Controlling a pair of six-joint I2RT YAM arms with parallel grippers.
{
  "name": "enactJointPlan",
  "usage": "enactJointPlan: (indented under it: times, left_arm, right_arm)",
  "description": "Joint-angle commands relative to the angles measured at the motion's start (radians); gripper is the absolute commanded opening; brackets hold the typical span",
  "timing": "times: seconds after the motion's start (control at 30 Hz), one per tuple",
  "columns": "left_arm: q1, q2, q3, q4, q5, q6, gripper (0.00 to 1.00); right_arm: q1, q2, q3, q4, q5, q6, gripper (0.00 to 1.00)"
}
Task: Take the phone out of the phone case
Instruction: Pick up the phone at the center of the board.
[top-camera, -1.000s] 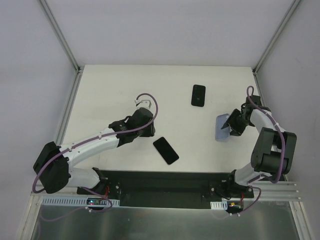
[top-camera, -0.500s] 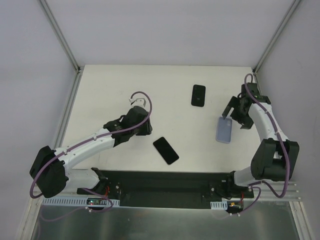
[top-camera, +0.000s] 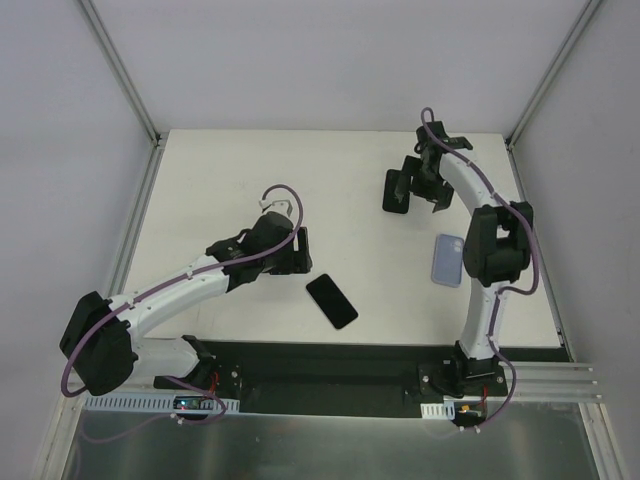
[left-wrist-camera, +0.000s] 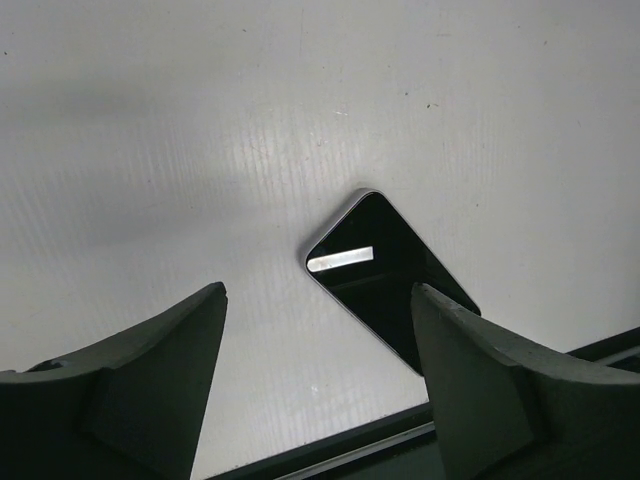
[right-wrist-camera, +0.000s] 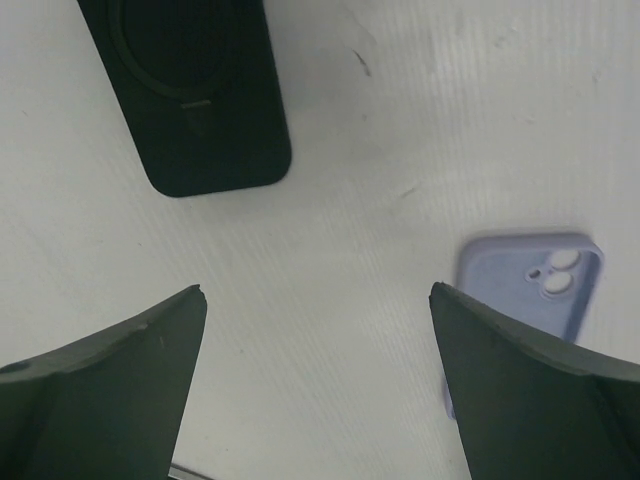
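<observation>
A black phone lies screen up near the table's front edge; it also shows in the left wrist view. My left gripper is open and empty, just left of and above the phone. A black case with a ring on its back lies at the far middle. My right gripper hovers open and empty just right of it. A lavender case lies open side up at the right. I cannot tell whether the black case holds a phone.
The table's black front edge runs just below the phone in the left wrist view. Metal frame posts rise at the back corners. The right arm's upper link stands next to the lavender case.
My right gripper let go of the lavender case, which now lies flat, and swung to the far side beside the black case. My left gripper shifted slightly away from the black phone.
</observation>
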Motion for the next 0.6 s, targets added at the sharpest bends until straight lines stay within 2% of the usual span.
enactJointPlan:
  times: [0.0,0.03,0.33,0.57]
  left_arm:
    - [0.009,-0.012,0.048,-0.04,0.023,-0.001,0.77]
    - [0.01,-0.011,0.05,-0.045,0.024,0.001,0.82]
    - [0.012,-0.044,0.061,-0.112,-0.003,0.002,0.9]
    - [0.015,-0.058,0.068,-0.14,0.001,0.004,0.91]
  right_arm:
    - [0.037,0.119,0.181,-0.062,-0.016,0.014,0.96]
    - [0.039,0.137,0.197,-0.058,-0.019,0.011,0.96]
    - [0.05,0.343,0.372,-0.056,-0.026,0.005,0.96]
    - [0.068,0.459,0.471,-0.107,0.018,-0.02,0.96]
